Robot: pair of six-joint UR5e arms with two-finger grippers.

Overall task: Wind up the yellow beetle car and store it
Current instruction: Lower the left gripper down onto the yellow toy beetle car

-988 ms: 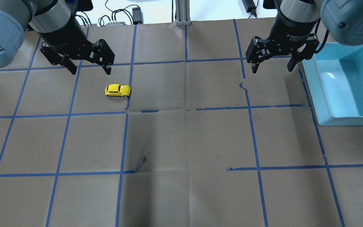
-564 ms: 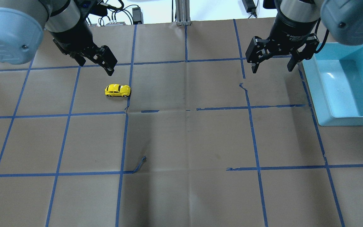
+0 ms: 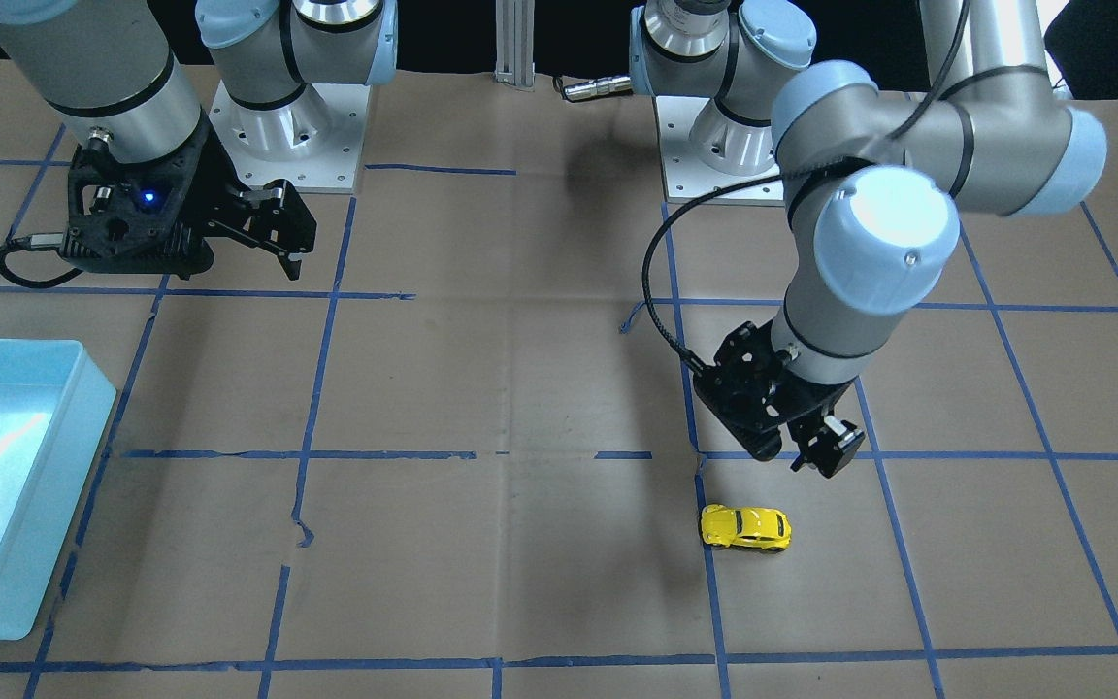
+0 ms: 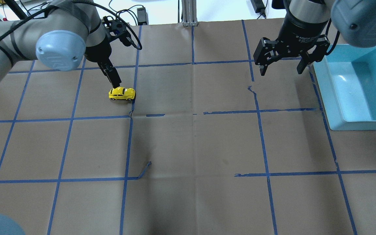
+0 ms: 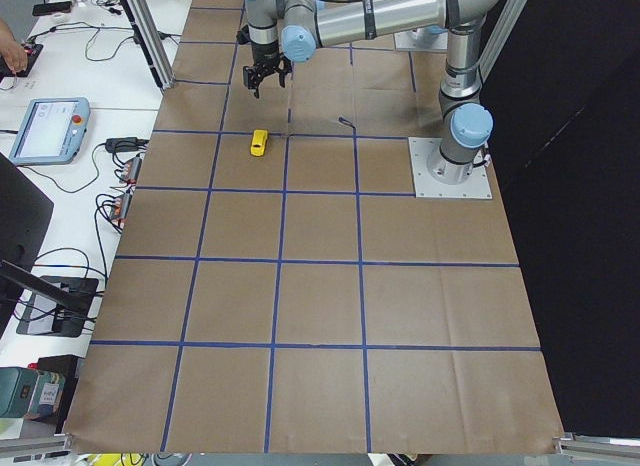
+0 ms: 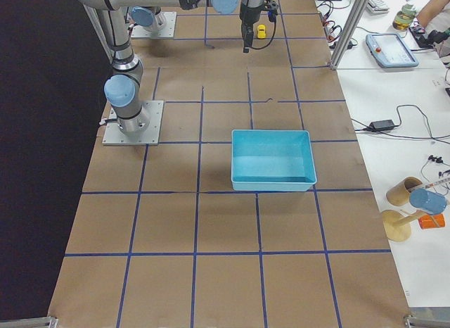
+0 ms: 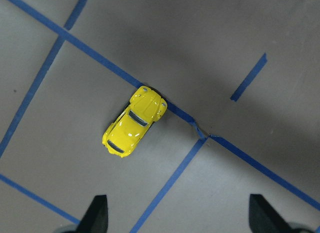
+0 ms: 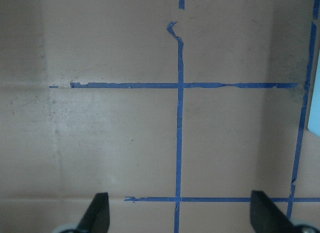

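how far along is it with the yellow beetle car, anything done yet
Nothing finished yet: the yellow beetle car sits on the brown paper, ungripped, far from the blue bin. In hand: the left gripper hangs open close to the car, apparently lining up a grasp. Left: grasp it, wind it up, store it, likely in the bin. The right gripper is open and empty beside the bin.

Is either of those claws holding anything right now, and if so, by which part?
Nothing is held. The left gripper is open close to the yellow beetle car, not touching it; the right gripper is open and empty.
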